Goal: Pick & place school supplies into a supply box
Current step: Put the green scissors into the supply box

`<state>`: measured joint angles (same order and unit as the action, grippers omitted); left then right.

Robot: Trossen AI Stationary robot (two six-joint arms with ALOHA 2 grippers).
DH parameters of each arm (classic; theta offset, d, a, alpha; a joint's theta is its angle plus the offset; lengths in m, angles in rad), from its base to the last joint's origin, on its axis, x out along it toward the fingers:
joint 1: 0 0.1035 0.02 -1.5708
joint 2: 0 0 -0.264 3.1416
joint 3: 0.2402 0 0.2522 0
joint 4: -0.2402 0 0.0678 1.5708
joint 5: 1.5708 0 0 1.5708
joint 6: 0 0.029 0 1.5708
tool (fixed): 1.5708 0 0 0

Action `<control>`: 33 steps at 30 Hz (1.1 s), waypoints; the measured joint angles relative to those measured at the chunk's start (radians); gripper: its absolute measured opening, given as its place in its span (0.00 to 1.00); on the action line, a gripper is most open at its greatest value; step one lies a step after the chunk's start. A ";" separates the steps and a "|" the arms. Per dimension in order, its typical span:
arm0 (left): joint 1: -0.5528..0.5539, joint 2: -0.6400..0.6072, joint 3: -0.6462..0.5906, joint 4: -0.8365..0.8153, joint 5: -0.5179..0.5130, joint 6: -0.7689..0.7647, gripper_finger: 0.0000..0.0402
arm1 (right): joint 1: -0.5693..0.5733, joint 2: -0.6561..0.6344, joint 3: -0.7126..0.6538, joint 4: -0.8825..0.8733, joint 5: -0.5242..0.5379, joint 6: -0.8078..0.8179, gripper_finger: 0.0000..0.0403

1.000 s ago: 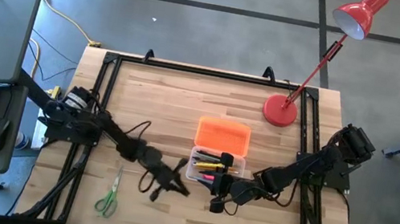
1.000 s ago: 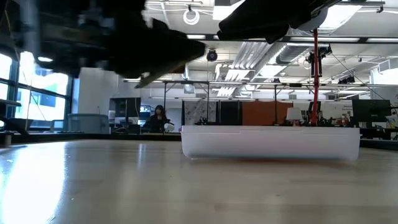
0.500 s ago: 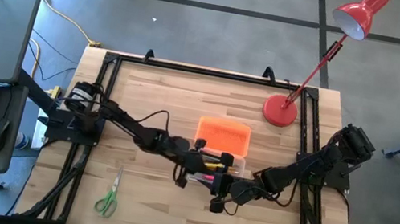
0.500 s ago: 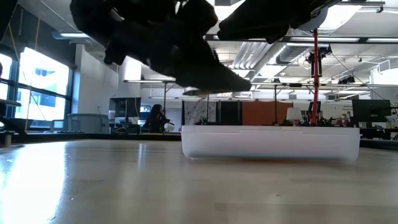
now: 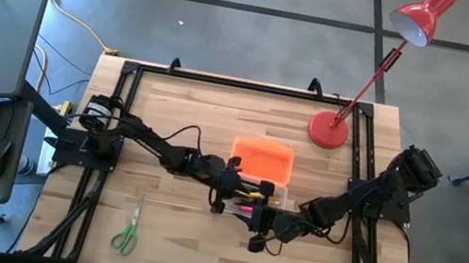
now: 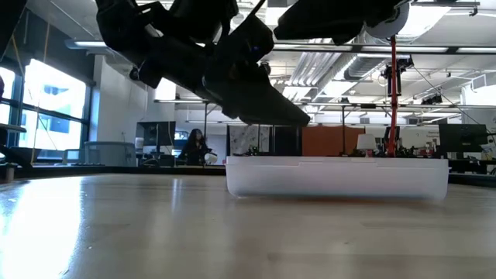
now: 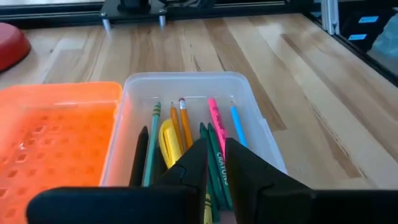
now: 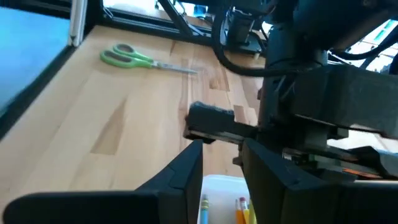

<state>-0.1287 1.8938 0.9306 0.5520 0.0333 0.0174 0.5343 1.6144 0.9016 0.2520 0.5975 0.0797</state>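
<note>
L gripper over supply box, fingers slightly parted, empty; dropping lower could jam pencils. R gripper parted, idle.

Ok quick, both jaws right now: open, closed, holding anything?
Left gripper: over the supply box, jaws slightly apart, nothing visibly held.
Right gripper: at the box's near edge, jaws apart, empty.

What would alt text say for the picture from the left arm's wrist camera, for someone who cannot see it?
The left end effector hovers over an open clear supply box holding pencils and pens: green, orange, pink, blue, yellow. The box's orange lid lies beside it on the wooden table.
</note>
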 joint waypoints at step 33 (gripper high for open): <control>-0.168 -0.851 -0.087 -1.446 0.115 -0.876 0.14 | -0.006 -0.001 0.000 0.196 -0.180 0.043 0.23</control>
<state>-0.2969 1.0424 0.8440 -0.8944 0.1479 -0.8584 0.5283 1.6138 0.9020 0.4479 0.4171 0.1226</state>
